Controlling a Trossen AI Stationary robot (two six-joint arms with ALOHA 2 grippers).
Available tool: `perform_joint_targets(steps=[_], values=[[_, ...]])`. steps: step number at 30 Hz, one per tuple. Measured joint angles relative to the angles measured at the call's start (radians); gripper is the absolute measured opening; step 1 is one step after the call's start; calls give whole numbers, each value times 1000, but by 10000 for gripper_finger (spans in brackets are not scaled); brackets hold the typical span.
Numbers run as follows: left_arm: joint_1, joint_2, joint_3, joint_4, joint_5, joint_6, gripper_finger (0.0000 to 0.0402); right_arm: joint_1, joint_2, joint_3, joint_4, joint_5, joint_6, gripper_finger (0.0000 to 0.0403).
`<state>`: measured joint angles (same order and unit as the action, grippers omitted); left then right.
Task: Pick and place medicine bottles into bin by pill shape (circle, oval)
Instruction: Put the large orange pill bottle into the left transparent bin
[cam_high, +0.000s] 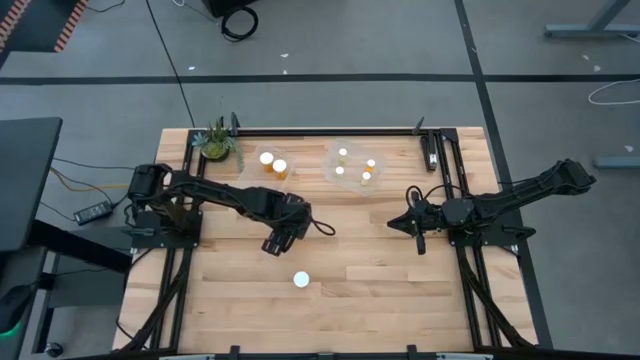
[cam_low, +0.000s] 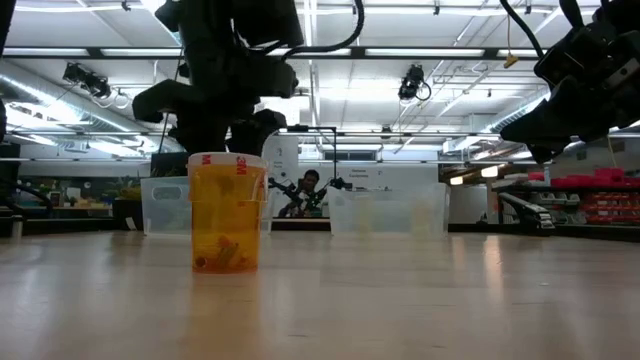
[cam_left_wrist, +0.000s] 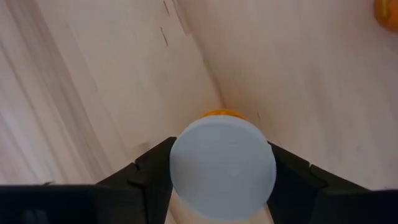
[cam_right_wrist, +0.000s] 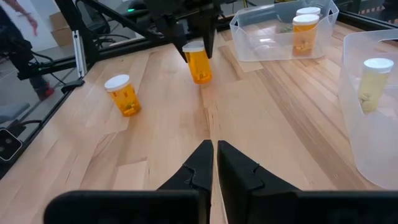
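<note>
My left gripper is over the middle of the table, shut on an amber medicine bottle with a white cap; in the high view the gripper hides the bottle. A second medicine bottle stands upright on its base nearer the front edge, and the low view shows it close up. Two bottles stand in the clear bin at the far edge, and several more in the bin to its right. My right gripper hovers shut at the table's right side, holding nothing. My left gripper pinches the bottle at its white cap, one finger on each side. The fingers come from above, pointing steeply down. The bottle hangs nearly upright below them, its amber body just over the table top.
A small green potted plant stands at the far left corner. A black rail runs along the far edge, and frames flank both sides of the table. Bare wood lies between the front bottle and the right arm.
</note>
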<state>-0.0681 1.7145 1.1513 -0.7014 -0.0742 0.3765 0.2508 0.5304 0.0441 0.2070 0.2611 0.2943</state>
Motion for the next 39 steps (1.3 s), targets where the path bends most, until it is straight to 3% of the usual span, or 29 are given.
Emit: perform_joint_targets(steps=[20, 39], values=[[111, -11, -6, -17, -2, 27, 222, 0, 0, 0, 0, 0, 0, 31], [283, -13, 198, -202, -1, 117, 213, 0, 0, 0, 0, 0, 0, 31]])
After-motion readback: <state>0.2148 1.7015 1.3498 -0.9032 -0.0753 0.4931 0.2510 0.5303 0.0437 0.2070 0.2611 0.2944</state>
